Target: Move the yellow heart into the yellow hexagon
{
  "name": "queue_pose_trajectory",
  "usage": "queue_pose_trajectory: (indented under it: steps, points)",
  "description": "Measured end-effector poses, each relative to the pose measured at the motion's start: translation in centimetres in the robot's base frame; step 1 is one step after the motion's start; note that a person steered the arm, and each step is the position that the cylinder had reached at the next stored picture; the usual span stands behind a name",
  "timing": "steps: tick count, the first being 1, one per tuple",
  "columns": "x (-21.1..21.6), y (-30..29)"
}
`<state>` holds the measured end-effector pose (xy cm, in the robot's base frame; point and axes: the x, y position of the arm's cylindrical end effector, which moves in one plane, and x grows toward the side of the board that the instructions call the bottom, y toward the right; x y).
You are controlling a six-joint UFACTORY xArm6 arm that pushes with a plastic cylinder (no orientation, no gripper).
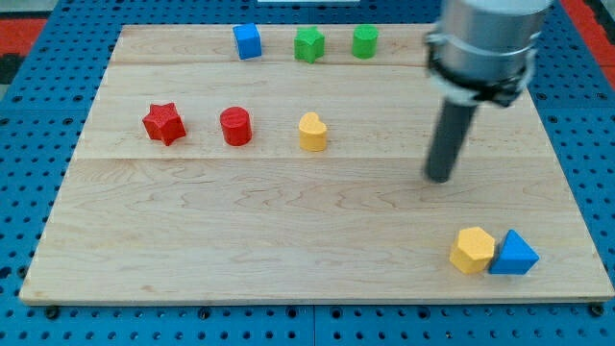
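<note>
No gripper here: your tip (439,178) rests on bare desk (288,250), well right of yellow heart (311,132); approach step—circle to its upper-left, push toward yellow hexagon (472,250)

Pale wooden board (288,221) with eight small coloured blocks, widely scattered.

1. The arm's grey cylindrical end is seen entering from the view's top right.
2. A straight dark rod is held upright beneath it.
3. My tip (440,177) is set down right of the view's centre.
</note>
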<state>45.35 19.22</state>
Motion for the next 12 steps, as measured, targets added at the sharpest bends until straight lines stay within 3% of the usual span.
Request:
queue_pose_trajectory:
  steps: [1, 2, 3, 4, 5, 6, 7, 8, 9, 10, 11, 12]
  points:
    - [-2.1, -1.4]
    - [-9.0, -12.0]
    - [-8.7, -17.8]
    - [-5.3, -19.2]
    - [-2.0, -7.7]
    - [-9.2, -11.7]
    - [-8.0, -18.4]
    - [0.3, -16.8]
    - [-3.5, -17.6]
    - [-3.5, -26.9]
    - [2.9, -23.2]
    - [0.4, -19.0]
